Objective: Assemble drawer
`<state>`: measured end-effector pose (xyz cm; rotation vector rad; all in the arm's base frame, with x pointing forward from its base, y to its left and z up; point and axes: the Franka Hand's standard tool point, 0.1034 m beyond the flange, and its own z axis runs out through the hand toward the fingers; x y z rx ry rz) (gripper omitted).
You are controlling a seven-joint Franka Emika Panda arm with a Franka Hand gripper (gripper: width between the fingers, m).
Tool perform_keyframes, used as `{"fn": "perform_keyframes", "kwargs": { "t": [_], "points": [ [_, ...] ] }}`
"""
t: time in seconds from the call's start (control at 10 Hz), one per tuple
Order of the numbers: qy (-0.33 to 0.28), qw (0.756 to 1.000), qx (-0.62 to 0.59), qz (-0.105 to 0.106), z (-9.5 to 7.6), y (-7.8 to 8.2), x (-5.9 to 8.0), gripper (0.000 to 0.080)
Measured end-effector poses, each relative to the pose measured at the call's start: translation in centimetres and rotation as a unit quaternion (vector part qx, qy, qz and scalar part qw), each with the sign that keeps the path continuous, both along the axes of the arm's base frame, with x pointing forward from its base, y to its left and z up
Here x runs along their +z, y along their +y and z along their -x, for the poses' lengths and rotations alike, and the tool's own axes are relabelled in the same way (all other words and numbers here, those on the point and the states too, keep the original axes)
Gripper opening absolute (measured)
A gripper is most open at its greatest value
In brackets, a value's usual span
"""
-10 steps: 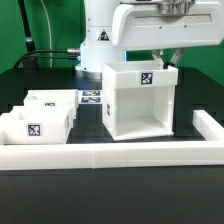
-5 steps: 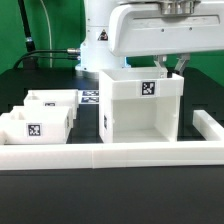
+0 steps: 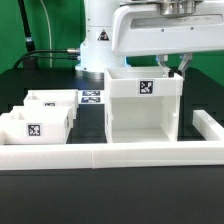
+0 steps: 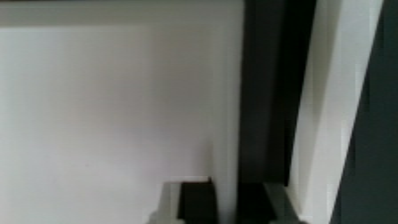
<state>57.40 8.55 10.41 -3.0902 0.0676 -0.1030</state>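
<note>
The white boxy drawer casing (image 3: 144, 108) stands upright on the black table with its open side facing the exterior camera and a tag on its upper front. My gripper (image 3: 179, 66) is at the casing's top edge on the exterior view's right, shut on that side wall. In the wrist view the white wall (image 4: 237, 120) runs between my two dark fingers (image 4: 192, 204), with the gripper (image 4: 238, 205) clamped on it. Two small white trays (image 3: 36, 126) (image 3: 53, 102) with tags sit at the exterior view's left.
A long low white border wall (image 3: 110, 153) runs along the front and up the right side (image 3: 206, 125). The marker board (image 3: 92, 97) lies flat behind the trays. The robot base (image 3: 98, 55) stands behind the casing.
The casing, held by my gripper, has shifted a little toward the front border wall and to the exterior view's right. The trays have not moved.
</note>
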Motion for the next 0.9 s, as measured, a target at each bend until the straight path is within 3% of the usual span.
{"fn": "perform_keyframes", "kwargs": {
  "t": [0.3, 0.9],
  "points": [
    [-0.010, 0.985, -0.174, -0.020, -0.4, 1.3, 0.0, 0.0038],
    [-0.010, 0.958, -0.281, -0.048, -0.9, 1.7, 0.4, 0.0039]
  ]
}}
